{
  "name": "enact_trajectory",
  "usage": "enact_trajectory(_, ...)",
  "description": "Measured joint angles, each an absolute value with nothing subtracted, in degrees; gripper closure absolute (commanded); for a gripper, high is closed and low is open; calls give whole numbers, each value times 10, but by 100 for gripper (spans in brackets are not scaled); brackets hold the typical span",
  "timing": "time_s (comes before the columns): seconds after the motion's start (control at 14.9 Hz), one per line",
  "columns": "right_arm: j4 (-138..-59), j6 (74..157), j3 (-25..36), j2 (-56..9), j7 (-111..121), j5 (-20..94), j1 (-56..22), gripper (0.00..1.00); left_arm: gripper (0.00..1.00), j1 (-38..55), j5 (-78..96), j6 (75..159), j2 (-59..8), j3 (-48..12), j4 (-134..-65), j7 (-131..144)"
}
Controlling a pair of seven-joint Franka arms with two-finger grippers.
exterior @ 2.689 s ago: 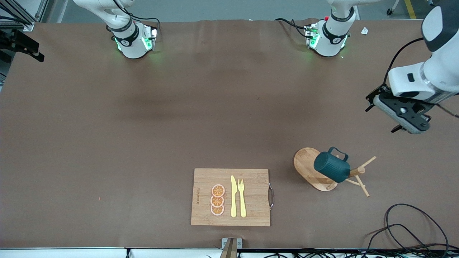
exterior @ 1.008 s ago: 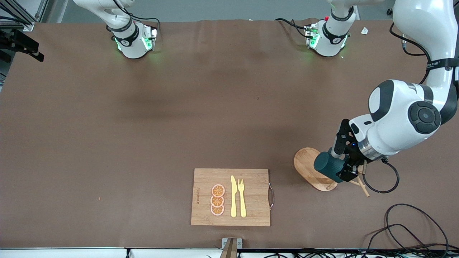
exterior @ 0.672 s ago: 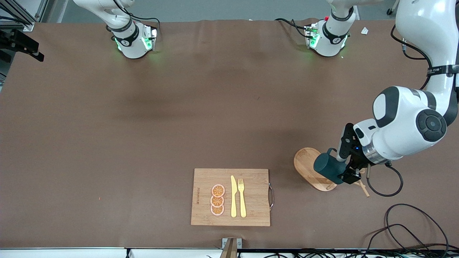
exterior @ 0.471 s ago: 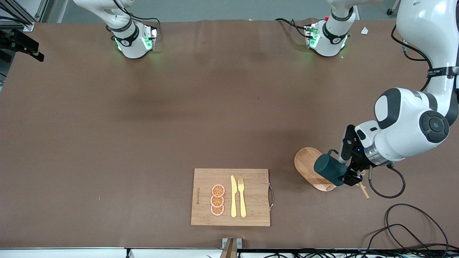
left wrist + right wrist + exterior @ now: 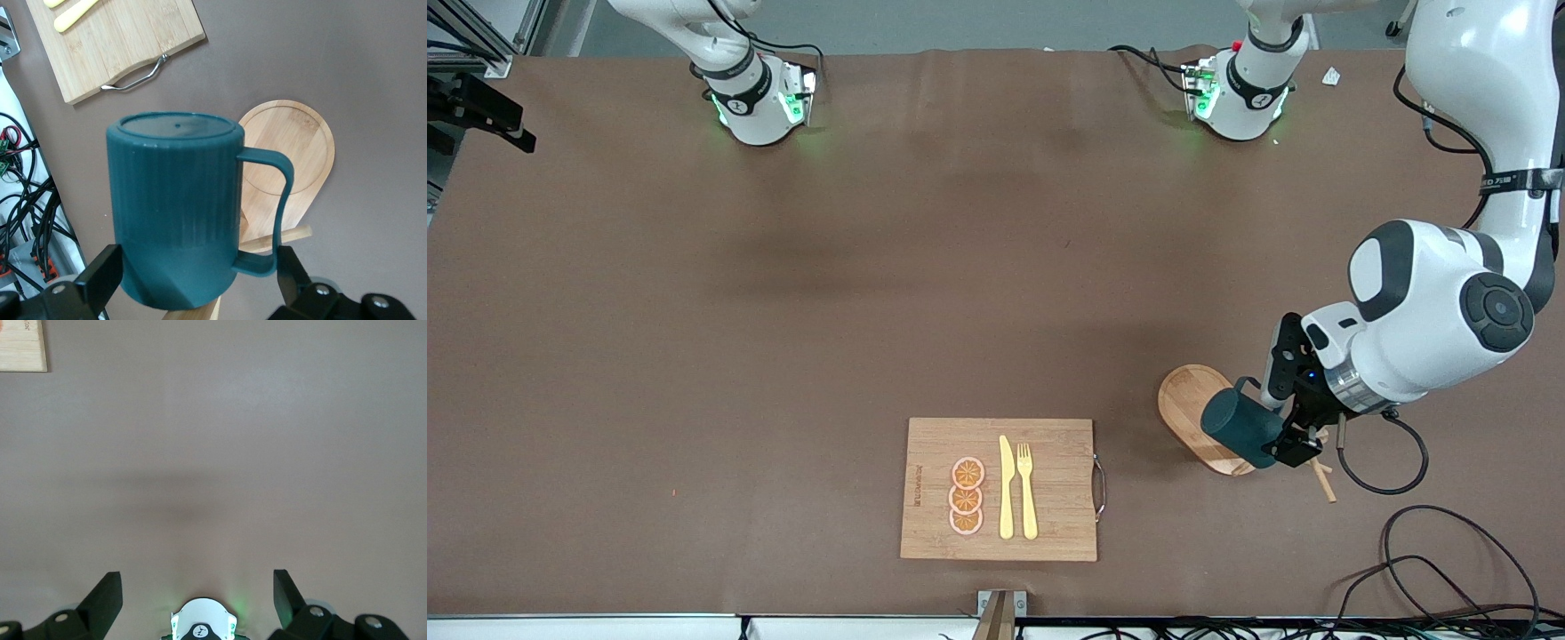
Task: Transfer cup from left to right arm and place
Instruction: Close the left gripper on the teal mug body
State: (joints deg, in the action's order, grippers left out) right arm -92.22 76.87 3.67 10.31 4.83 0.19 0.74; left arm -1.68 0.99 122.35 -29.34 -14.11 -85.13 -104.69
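The dark teal ribbed cup [image 5: 1234, 426] hangs bottom-outward on a peg of the wooden rack [image 5: 1192, 404], toward the left arm's end of the table. Its inside is hidden. My left gripper [image 5: 1279, 420] is open with one finger on each side of the cup. In the left wrist view the cup [image 5: 175, 200] fills the gap: one finger [image 5: 107, 270] is against the body, and the other [image 5: 288, 273] is just outside the loop handle [image 5: 279, 200]. My right gripper [image 5: 197, 593] is open and empty, high over bare table near its own base.
A wooden cutting board [image 5: 1049, 524] with a yellow knife, a fork and orange slices lies near the front edge, toward the middle. Black cables [image 5: 1440, 551] lie at the front corner by the left arm. The rack's pegs [image 5: 1323, 480] stick out under the left gripper.
The left arm came down from high up and set its open fingers round the cup. Since then the cup and rack have shifted slightly. The right arm has not moved.
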Motion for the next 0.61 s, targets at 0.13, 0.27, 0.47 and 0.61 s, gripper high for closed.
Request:
enact_trajectory(0.13,-922,769,37,103,48,2,7,0,0,-17,10,1224,-294,-141,-850,-1047)
enact_trajectory(0.27,-922,769,38,103,48,2,7,0,0,-20,13,1224,-294,-140,-849,-1046)
enact_trajectory(0.47,-922,769,38,103,48,2,7,0,0,-27,18,1224,-294,-140,-849,-1046)
enact_trajectory(0.61,-922,769,38,103,48,2,7,0,0,-29,19,1223,-294,-140,-849,-1046)
